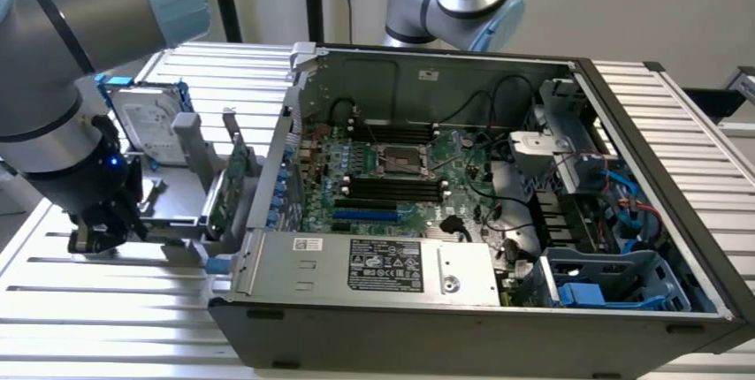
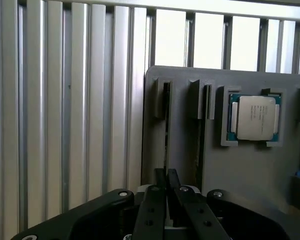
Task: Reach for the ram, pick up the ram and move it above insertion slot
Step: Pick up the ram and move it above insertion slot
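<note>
1. Ram [image 2: 166, 125] sat on the slatted worktop [image 2: 65, 125], outside the open computer case [image 1: 472, 309].
2. Grey holder [image 2: 185, 150] kept it edge-on in a slot.
3. Pincer [image 2: 166, 172] was clenched narrowly on the ram's thin edge.

**Clearance around the grey holder [image 2: 240, 170].** The ram [image 2: 166, 125] stands edge-on in a narrow slot walled on both sides. A second narrow slot [image 2: 200, 125] runs just beside it, and a processor [image 2: 253, 117] lies flat further along. A hard drive [image 1: 148, 124] stands upright at the holder's far end. A green card [image 1: 240, 177] rises along the side facing the computer case [image 1: 472, 318]. Away from the case, the slatted table [image 1: 71, 309] lies open. The gripper [image 2: 167, 172] occupies the space over the ram's slot.
</note>
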